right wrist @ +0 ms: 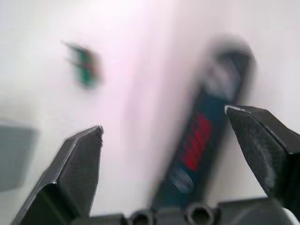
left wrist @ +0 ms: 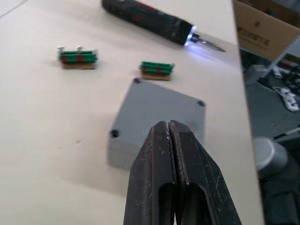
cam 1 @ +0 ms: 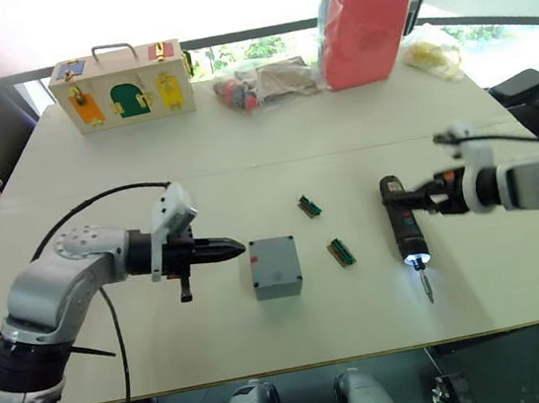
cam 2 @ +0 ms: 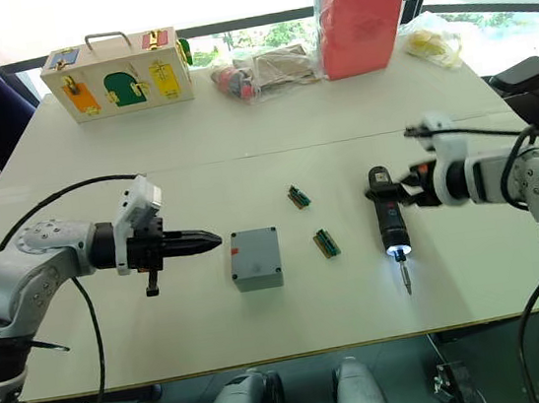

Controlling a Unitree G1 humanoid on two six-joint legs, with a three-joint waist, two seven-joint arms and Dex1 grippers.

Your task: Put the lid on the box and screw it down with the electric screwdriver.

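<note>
The counter [cam 1: 361,140] has a smooth, matt, pale laminate-like top, and on it the box [cam 1: 275,266] with its lid [left wrist: 159,112] on looks like matt grey plastic. At three o'clock from the box the screwdriver [cam 1: 404,227] has a black plastic-looking body with a slight sheen and a thin bare metal bit. Far off at eleven o'clock stands a pale wooden case [cam 1: 121,87] with a metal handle, and at one o'clock lie clear, glossy plastic bags [cam 1: 269,82].

eyes: high at head, facing forward-down over tabletop [cam 1: 343,152], far, both same scene | left wrist: low, close left of box [left wrist: 154,124], facing screwdriver [left wrist: 150,16] | right wrist: very close above screwdriver, blurred, box perhaps at edge | all share screwdriver
</note>
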